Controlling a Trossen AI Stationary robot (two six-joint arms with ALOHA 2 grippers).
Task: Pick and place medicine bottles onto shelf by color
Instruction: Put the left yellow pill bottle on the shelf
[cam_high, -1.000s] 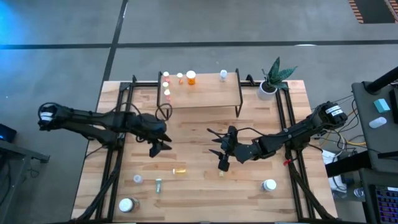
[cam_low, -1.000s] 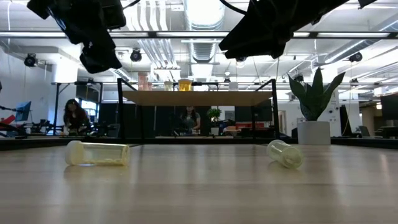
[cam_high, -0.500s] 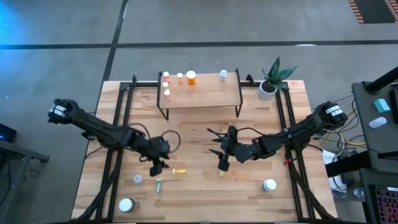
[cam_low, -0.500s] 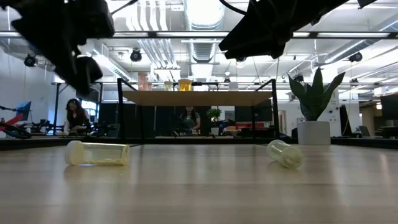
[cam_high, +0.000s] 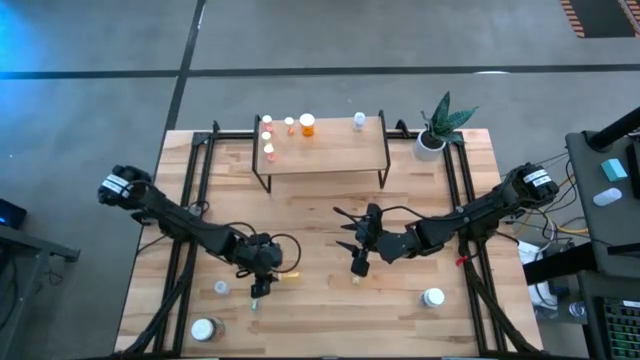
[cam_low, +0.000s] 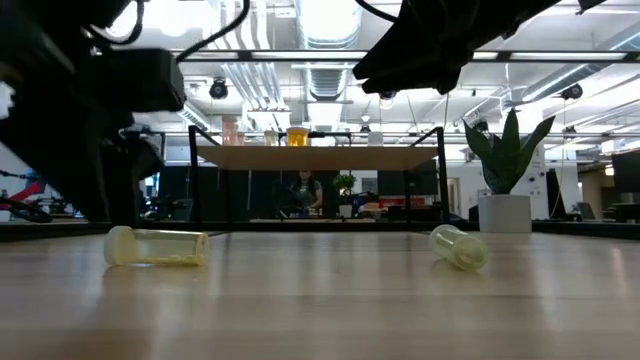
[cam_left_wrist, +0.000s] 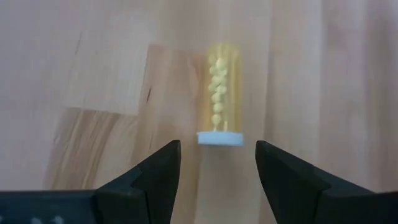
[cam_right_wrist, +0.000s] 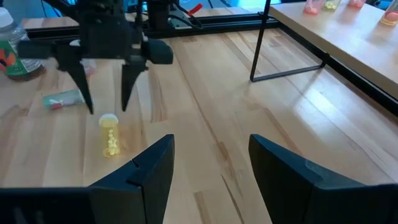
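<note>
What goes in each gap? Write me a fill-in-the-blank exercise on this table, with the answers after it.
The yellow bottle lies on its ____ on the table.
Its cap is ____ in colour.
The left gripper hangs at the cap end with its fingers ____.
The orange bottle stands on the ____.
Missing words: side; white; open; shelf.

Left gripper (cam_high: 258, 290) covers only a little of the yellow pill vial (cam_high: 289, 274) under it in the high view. Small white-capped bottles on the light-wood shelf (cam_high: 330, 150), well beyond both grippers, tiny, some pink and one orange. Low view cuts off both arms at the top edge.
</note>
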